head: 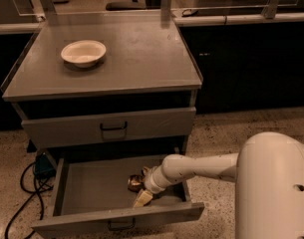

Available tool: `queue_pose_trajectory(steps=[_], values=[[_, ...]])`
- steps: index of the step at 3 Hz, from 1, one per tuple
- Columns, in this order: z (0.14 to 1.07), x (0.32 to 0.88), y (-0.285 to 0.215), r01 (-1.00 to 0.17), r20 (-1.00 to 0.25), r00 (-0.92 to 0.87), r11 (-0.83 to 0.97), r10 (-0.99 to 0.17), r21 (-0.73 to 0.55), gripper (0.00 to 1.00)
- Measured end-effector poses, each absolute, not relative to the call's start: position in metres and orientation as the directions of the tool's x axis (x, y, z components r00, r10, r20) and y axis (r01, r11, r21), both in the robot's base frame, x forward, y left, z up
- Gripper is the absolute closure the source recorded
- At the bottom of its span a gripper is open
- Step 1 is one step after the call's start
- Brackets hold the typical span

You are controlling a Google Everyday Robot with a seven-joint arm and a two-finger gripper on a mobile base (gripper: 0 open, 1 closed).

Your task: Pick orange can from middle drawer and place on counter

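Observation:
The orange can [135,182], small and shiny coppery, lies on the floor of the open middle drawer [91,195], right of its centre. My gripper [143,197] reaches into the drawer from the right on the white arm [201,168]. It is low over the drawer floor, right beside the can and partly over it. The gripper's pale tip points toward the drawer's front wall. The counter [136,54] is the grey top of the cabinet above.
A white round bowl [83,52] sits on the counter's left part. The upper drawer [111,126] is shut. Dark cables [27,183] and a blue box lie on the floor left of the cabinet. My white body [276,188] fills the lower right.

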State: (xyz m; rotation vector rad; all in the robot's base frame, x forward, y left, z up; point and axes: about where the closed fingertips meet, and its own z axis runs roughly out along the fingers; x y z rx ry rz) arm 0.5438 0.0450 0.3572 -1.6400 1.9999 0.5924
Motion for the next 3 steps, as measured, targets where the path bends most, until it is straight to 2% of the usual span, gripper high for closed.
queue_pose_trajectory(steps=[1, 3], values=[[0.3572, 0.5438, 0.045, -0.982, -0.613, -0.164, 0.187, -0.773, 0.027, 0.15], [0.3607, 0.5422, 0.0464, -0.982, -0.611, -0.16, 0.186, -0.775, 0.021, 0.61]])
